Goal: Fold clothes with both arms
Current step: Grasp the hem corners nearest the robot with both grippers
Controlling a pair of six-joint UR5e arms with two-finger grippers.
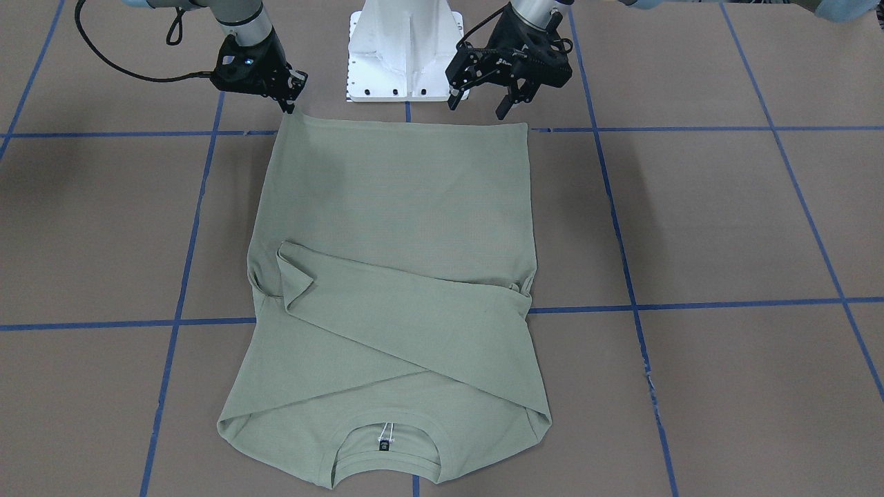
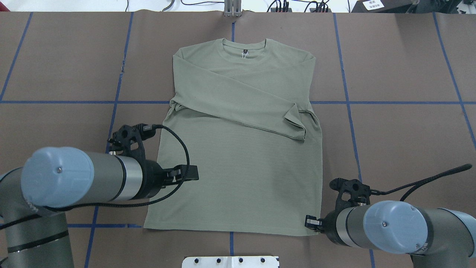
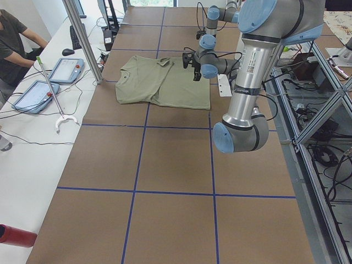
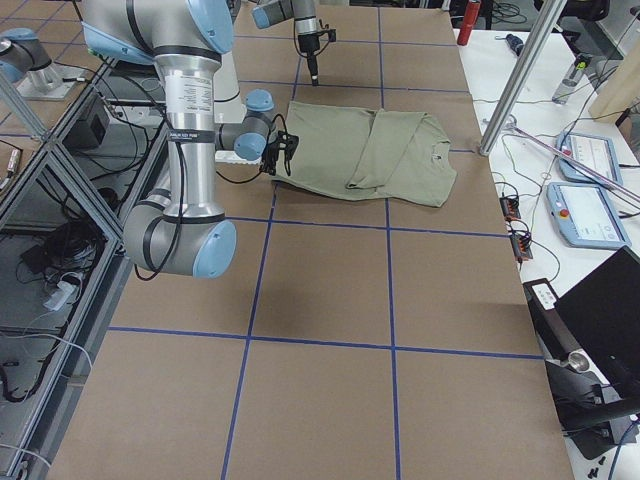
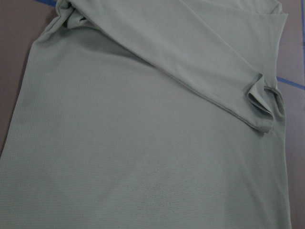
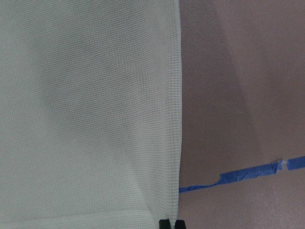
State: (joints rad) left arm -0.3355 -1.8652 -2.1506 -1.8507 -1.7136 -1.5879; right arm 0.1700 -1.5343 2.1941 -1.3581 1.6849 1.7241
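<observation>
Table top point(image 1: 725, 221): brown cover, gridded with blue tape lines point(image 1: 690, 304). Exterior left view: white bench point(image 3: 22, 165) along 9 o'clock, two teach pendants point(image 3: 67, 70) on it at 10; aluminium post point(image 3: 82, 41) at 11; seated person point(image 3: 14, 41) at 10, far corner; red cylinder point(image 3: 14, 235) at 8.

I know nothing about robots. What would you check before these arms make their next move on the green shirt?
1. The shirt lies flat with a straight hem: ok.
2. The sleeves are folded across the chest: ok.
3. The right pincer is shut on its hem corner: ok.
4. The left pincer grips the other hem corner: not ok, it is open and hovers above the cloth.
5. The collar end is free of arms: ok.
</observation>
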